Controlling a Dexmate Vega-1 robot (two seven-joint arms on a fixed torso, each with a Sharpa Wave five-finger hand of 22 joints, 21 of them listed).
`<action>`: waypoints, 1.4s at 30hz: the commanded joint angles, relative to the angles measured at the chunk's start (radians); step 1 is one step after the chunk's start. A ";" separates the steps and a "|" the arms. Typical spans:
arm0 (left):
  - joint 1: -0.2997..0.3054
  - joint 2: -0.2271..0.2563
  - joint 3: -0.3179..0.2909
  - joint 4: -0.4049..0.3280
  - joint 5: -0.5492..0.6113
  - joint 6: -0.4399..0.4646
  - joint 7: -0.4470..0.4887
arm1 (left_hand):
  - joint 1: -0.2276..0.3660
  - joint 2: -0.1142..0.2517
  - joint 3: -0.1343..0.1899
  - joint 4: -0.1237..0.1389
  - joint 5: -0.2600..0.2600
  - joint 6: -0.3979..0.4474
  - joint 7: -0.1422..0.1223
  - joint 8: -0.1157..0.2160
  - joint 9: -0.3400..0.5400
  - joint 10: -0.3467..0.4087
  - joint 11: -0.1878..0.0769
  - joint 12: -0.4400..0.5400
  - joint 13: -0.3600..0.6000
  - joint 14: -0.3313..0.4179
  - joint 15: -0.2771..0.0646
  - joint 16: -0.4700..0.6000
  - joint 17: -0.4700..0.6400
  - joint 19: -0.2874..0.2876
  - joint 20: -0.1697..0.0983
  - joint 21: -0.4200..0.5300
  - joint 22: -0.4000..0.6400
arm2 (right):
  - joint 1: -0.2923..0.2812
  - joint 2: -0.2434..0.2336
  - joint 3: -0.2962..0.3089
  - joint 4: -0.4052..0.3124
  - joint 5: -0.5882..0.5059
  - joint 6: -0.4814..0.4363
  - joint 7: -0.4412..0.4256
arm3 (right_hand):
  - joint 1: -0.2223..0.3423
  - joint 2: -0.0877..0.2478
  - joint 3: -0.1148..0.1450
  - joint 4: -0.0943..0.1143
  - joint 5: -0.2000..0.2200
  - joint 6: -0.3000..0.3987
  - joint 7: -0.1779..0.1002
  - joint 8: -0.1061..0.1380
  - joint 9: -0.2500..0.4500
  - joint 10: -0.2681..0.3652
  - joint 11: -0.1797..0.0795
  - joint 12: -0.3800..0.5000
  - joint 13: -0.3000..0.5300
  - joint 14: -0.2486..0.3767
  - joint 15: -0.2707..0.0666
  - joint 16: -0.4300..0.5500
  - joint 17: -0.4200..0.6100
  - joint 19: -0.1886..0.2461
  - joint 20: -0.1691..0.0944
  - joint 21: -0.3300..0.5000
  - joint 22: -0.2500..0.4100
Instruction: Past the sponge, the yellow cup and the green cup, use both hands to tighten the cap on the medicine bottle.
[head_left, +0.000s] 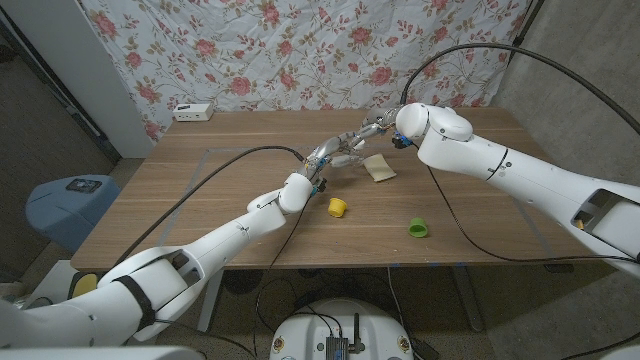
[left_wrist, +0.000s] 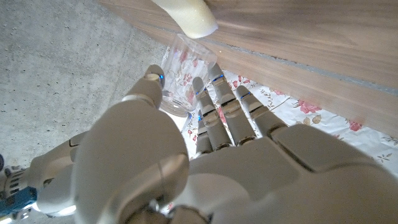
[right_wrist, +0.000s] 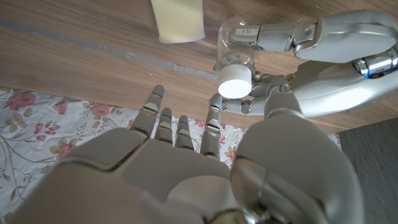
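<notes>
The medicine bottle (right_wrist: 235, 51), clear with a white cap (right_wrist: 235, 88), is being held above the wooden table (head_left: 200, 190) beyond the yellow cup (head_left: 337, 207) and just beside the sponge (head_left: 379, 168); the left hand (head_left: 328, 157) is gripping its clear body, fingers (right_wrist: 273, 32) wrapping round it, as the right wrist view shows; the right hand (head_left: 372, 128) is hovering close by with its fingers (right_wrist: 163, 121) spread and reaching toward the cap, holding nothing, though whether a fingertip is touching the cap I cannot tell; the green cup (head_left: 417, 228) is sitting nearer the front edge, well apart from the bottle; a white box (head_left: 192, 112) is lying at the far left of the table, before a flowered cloth (head_left: 300, 50).
</notes>
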 joint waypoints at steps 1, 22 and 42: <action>0.016 0.010 -0.004 -0.027 0.005 0.006 0.001 | -0.004 0.005 0.008 0.001 0.005 0.005 -0.004 0.000 0.002 0.041 -0.032 0.008 0.005 0.009 -0.074 0.002 0.000 -0.004 -0.049 0.000 0.002 | 0.019 -0.013 -0.018 -0.027 -0.019 -0.024 0.038 | 0.024 0.001 0.013 -0.005 0.010 -0.002 -0.010 -0.003 0.001 -0.008 0.005 0.008 0.002 -0.007 -0.001 0.006 0.002 0.000 0.007 0.005 0.003; 0.014 0.010 -0.008 -0.019 0.010 -0.005 0.001 | -0.007 0.004 0.013 0.000 0.005 0.006 -0.004 0.000 0.002 0.040 -0.030 0.007 0.005 0.010 -0.074 0.003 0.000 -0.006 -0.047 -0.001 0.002 | 0.040 0.005 -0.054 0.001 -0.062 -0.047 0.054 | 0.084 -0.004 0.034 -0.007 0.003 0.026 -0.040 0.012 0.006 -0.007 -0.007 0.016 0.002 -0.007 0.001 0.009 0.001 0.005 0.006 0.007 0.002; 0.008 0.003 -0.004 -0.008 0.013 -0.012 0.000 | -0.010 0.004 0.017 0.000 0.005 0.006 -0.004 0.000 0.002 0.045 -0.031 0.008 0.005 0.014 -0.074 0.003 0.001 -0.006 -0.047 0.000 0.002 | 0.019 0.011 -0.031 0.018 -0.055 -0.017 0.035 | 0.129 -0.010 0.049 0.002 -0.003 0.114 -0.047 0.053 0.017 0.020 -0.009 0.025 0.002 0.009 0.002 0.015 0.002 0.020 -0.001 0.010 0.003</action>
